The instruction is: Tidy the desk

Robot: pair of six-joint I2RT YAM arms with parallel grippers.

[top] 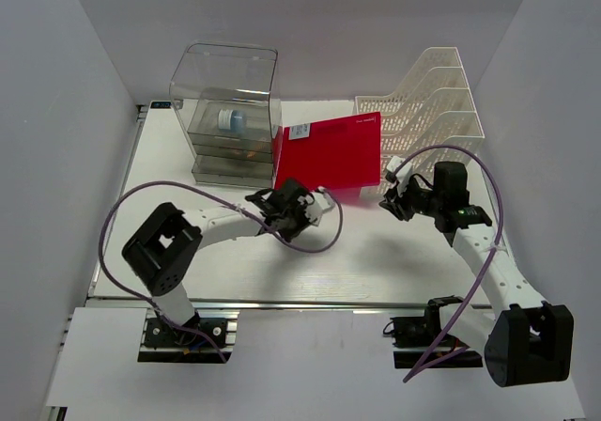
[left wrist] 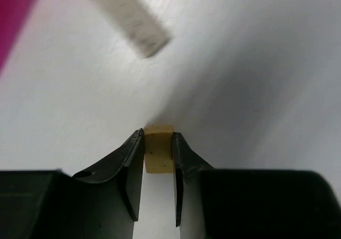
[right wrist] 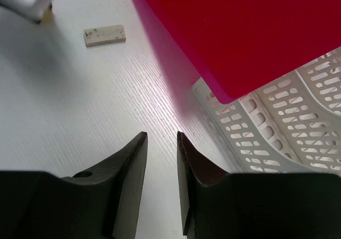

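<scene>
White desk (top: 376, 252), edged by a silver rail (top: 282, 301) on its near side, fills the overhead view between pale panels (top: 56, 111). At the back left stands a clear plastic drawer box (top: 225, 111) with a pale blue round item (top: 230, 118) inside; at the back right, a white mesh file rack (top: 437, 101). Between them sits a red folder (top: 333, 153), its right corner overlapping the rack. The print on the white label (top: 299, 132) at its top left corner is too small to read. The left gripper (top: 310, 210) sits just in front of the folder, and the right gripper (top: 390, 200) is near the rack's front.

From the left wrist, the jaws pinch a small tan block (left wrist: 159, 148) close over the tabletop, with a blurred white eraser (left wrist: 128, 17) lying beyond.

From the right wrist, the fingers (right wrist: 130, 180) stand slightly apart, holding nothing, above bare desk. The folder's corner overhangs the rack ahead, and the eraser lies to the left.
</scene>
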